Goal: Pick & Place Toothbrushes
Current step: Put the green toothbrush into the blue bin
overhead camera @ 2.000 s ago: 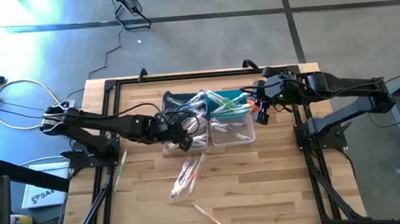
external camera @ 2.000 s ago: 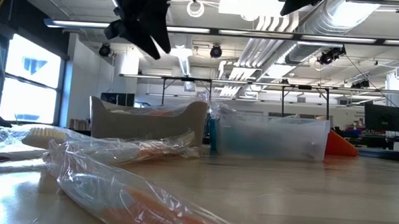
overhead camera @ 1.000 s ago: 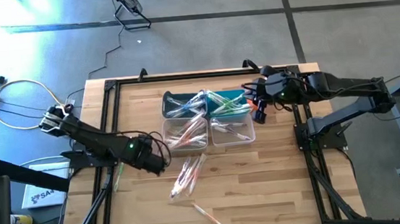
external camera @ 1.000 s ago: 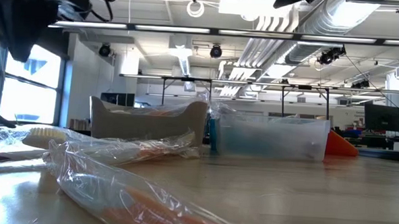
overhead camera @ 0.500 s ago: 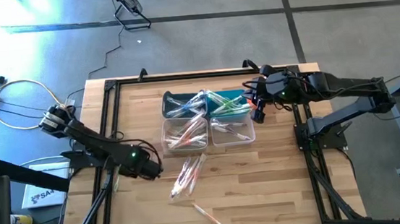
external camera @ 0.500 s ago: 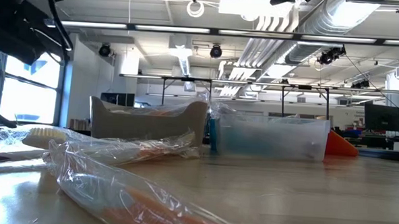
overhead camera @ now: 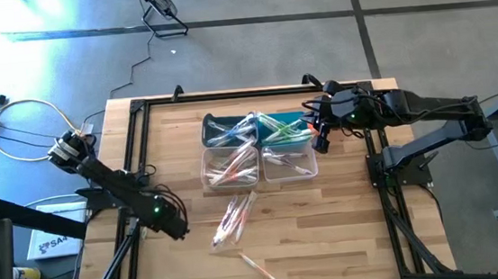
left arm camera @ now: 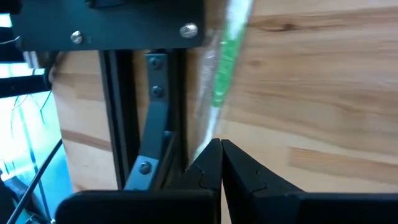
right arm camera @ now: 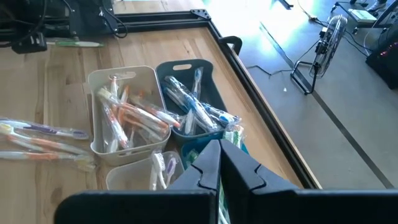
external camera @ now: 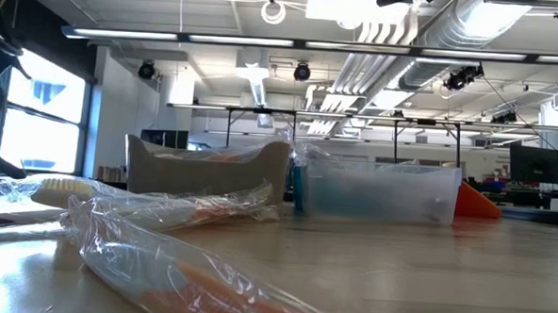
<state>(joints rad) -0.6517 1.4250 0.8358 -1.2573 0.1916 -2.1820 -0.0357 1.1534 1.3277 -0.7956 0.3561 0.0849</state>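
A pale wooden table [overhead camera: 329, 232] fills the frame. The left gripper [left arm camera: 221, 163] (fingers pressed together, holding nothing) hovers low — just ahead of its tips lies a green toothbrush [left arm camera: 225, 59] beside the black frame rail [left arm camera: 168, 93]. Farther off, the right gripper [right arm camera: 219, 163], also closed and empty, hangs over the bins [right arm camera: 121, 112] of toothbrushes [right arm camera: 134, 118].

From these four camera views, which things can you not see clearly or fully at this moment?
- Green-handled toothbrush in clear wrapper: left wrist view, its near end is hidden behind the shut left tool; whether it is gripped is unclear.
- Loose wrapped toothbrushes: low view, too blurred to count.
- Teal bin: high view, the right tool covers its edge.
- Dark blue bin: right wrist view, the brushes partly hide one another.
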